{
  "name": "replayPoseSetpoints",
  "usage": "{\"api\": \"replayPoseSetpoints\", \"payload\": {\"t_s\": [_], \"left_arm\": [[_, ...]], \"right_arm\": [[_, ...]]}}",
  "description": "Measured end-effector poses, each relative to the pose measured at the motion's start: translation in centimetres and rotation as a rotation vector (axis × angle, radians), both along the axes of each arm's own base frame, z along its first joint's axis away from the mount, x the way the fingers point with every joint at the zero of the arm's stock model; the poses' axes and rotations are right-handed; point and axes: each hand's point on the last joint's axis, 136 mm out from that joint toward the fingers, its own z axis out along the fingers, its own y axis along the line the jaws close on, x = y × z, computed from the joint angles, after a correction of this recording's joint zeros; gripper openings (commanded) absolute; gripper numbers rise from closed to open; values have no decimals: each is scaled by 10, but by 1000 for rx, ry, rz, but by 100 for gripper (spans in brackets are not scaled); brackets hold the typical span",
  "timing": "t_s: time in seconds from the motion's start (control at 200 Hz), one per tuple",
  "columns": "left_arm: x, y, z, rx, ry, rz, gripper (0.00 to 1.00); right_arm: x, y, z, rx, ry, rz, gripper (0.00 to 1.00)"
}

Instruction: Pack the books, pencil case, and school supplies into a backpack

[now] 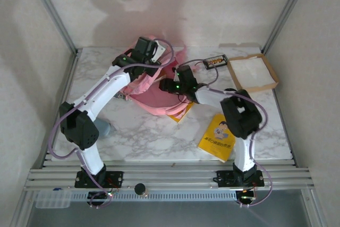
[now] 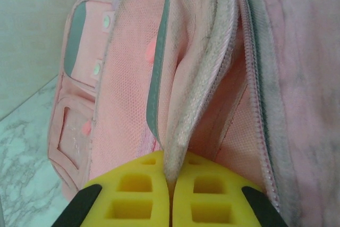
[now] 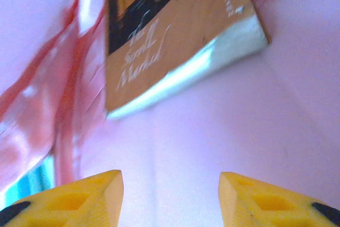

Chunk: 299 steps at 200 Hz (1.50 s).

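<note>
- Marble-patterned table (image 1: 143, 131), pale walls all round.
- Pink backpack (image 1: 153, 99) lying at far centre, mouth gaping. Left jaws pressed together on the edge of its flap, holding it up.
- Brown tray (image 1: 255, 73) at far right, white inside.
- Yellow book (image 1: 217, 137) flat at near right, well apart from the backpack. Second yellow book (image 1: 183, 112) poking out from under its near-right edge.
- Tan book (image 3: 175, 35) with white lettering already inside, against the pink lining.
- Right jaws spread, nothing between them, reaching into the opening just short of that book.
- Step, as judged: loading books, one in and two left. Next move: draw the right arm out, fetch a yellow book, let go of the flap.
</note>
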Motion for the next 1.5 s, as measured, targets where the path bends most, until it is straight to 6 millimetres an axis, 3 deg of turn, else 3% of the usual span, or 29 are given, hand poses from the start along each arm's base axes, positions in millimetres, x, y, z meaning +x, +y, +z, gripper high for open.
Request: {"api": "replayPoseSetpoints", "payload": {"t_s": [0.145, 0.285, 0.36, 0.391, 0.426, 0.541, 0.696, 0.851, 0.911, 1.001, 1.197, 1.497], "left_arm": [[-2, 0, -12, -30, 9, 20, 0], [-13, -7, -35, -102, 50, 25, 0], [-23, -14, -52, -124, 76, 25, 13], [-27, -18, -60, -129, 90, 20, 24], [-32, -24, -69, -144, 111, 19, 37], [-52, -39, -86, -206, 183, 30, 46], [-86, -69, -64, -386, 195, 19, 60], [-135, -115, -27, -674, 208, -43, 63], [-152, -133, -29, -738, 246, -69, 64], [-172, -155, -48, -761, 319, -78, 65], [-204, -183, -89, -744, 437, -75, 65], [-215, -184, -118, -760, 502, -18, 68]], "right_arm": [[-37, -40, 49, 11, -50, -4, 61], [-44, -94, 88, 15, -79, -94, 66], [-46, -127, 93, -5, -58, -159, 68], [-48, -140, 93, -16, -41, -187, 70], [-51, -155, 89, -32, -16, -220, 71], [-67, -199, 69, -83, 85, -316, 76], [-100, -256, 39, -177, 245, -499, 84], [-141, -289, 12, -242, 356, -642, 93], [-156, -299, -4, -276, 406, -689, 97], [-177, -317, -29, -347, 479, -763, 99], [-205, -334, -67, -402, 581, -839, 99], [-202, -315, -85, -311, 626, -792, 99]]}}
